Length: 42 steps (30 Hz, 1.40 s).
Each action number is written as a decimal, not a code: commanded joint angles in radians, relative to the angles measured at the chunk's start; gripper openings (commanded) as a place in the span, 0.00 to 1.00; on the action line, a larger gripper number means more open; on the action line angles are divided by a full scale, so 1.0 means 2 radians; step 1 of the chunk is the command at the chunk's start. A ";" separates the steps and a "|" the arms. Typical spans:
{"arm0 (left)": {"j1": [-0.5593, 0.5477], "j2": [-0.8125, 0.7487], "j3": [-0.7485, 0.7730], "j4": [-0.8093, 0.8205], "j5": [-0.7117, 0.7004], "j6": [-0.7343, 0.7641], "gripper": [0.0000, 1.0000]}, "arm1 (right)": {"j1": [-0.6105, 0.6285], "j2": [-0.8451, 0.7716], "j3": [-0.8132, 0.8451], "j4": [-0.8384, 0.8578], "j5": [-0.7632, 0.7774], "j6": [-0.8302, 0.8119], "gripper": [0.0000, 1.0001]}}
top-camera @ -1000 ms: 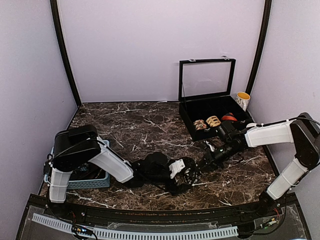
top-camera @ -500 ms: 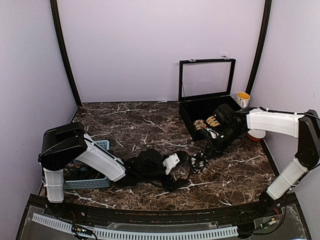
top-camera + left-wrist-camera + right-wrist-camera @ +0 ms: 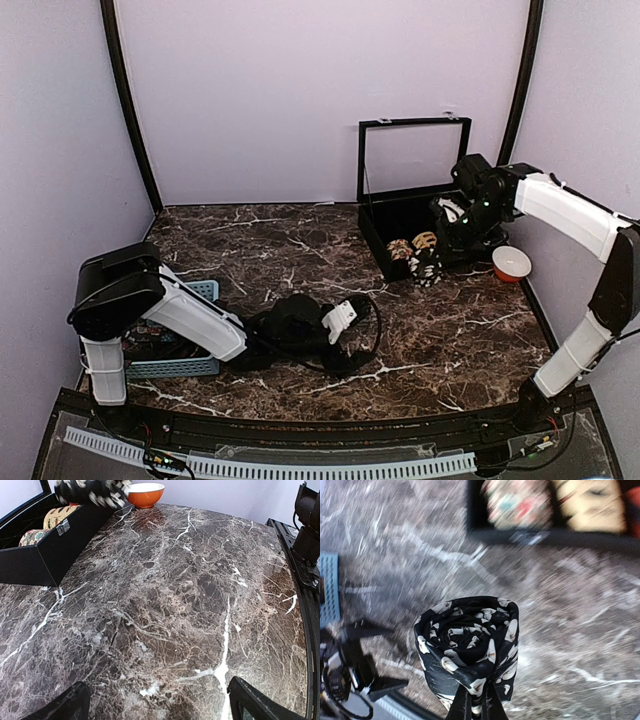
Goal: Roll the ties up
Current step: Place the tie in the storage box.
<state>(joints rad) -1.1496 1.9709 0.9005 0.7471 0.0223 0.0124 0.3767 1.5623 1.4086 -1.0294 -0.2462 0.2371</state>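
A white-printed black fabric necktie [image 3: 470, 645], wound into a tight coil, hung in the air, pinched at its lower part by the right gripper [image 3: 476, 699]. The gripper's dark fingers [image 3: 496, 706] were closed against the coil from both sides. From above, the coil [image 3: 426, 270] sat at the front edge of the black rectangular case with the upright glass lid [image 3: 370, 245]. The pictures did not settle whether it was over the rim or just outside it. The left wrist view showed it only as a blur [image 3: 92, 490] above the case's front wall [image 3: 45, 555].

Inside the case, just behind the held coil, lay a multicoloured rolled tie [image 3: 400, 248] and a tan-patterned rolled tie [image 3: 426, 240] side by side. The edge of a red rolled tie [image 3: 633, 505] showed next to the tan one in the right wrist view.

Just right of the case's front corner stood an orange bowl with a white inside [image 3: 511, 263] on the dark brown marble-patterned table top [image 3: 300, 240].

Well away from the case, toward the front left, the left gripper [image 3: 160, 707] hovered low over the marble. Its fingertips [image 3: 75, 705] were spread wide with nothing between them. A loop of black cable [image 3: 375, 335] curved beside it. Farther from the case again, behind the left arm, sat a blue slotted plastic basket [image 3: 205, 290], and its contents were too dark to make out.
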 commanded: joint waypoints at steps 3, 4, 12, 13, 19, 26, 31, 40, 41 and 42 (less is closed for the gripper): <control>-0.002 -0.046 -0.015 -0.018 -0.020 -0.006 0.99 | -0.047 0.053 0.087 -0.020 0.110 -0.031 0.00; -0.002 -0.050 -0.017 -0.019 -0.022 -0.007 0.99 | -0.053 0.060 0.101 -0.015 0.121 -0.034 0.00; -0.001 -0.078 -0.032 -0.038 -0.050 -0.008 0.99 | -0.105 0.156 0.272 -0.028 0.215 -0.058 0.00; -0.001 -0.081 -0.035 -0.040 -0.053 -0.009 0.99 | -0.110 0.169 0.290 -0.031 0.228 -0.059 0.00; -0.001 -0.094 -0.048 -0.046 -0.065 -0.010 0.99 | -0.132 0.225 0.341 -0.036 0.283 -0.079 0.00; -0.001 -0.118 -0.069 -0.047 -0.099 -0.005 0.99 | -0.148 0.263 0.336 -0.024 0.302 -0.108 0.00; -0.001 -0.132 -0.084 -0.053 -0.109 0.000 0.99 | -0.160 0.287 0.331 -0.017 0.276 -0.125 0.00; 0.000 -0.149 -0.097 -0.067 -0.122 -0.009 0.99 | -0.175 0.312 0.292 -0.011 0.254 -0.155 0.00; 0.000 -0.148 -0.097 -0.067 -0.123 -0.009 0.99 | -0.175 0.318 0.292 -0.012 0.258 -0.157 0.00; 0.000 -0.147 -0.097 -0.068 -0.123 -0.010 0.99 | -0.175 0.323 0.292 -0.013 0.261 -0.159 0.00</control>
<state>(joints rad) -1.1492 1.7168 0.7208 0.6334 -0.2039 0.0029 0.0315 2.1658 2.0098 -1.0607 0.2771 -0.0490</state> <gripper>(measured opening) 0.989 0.037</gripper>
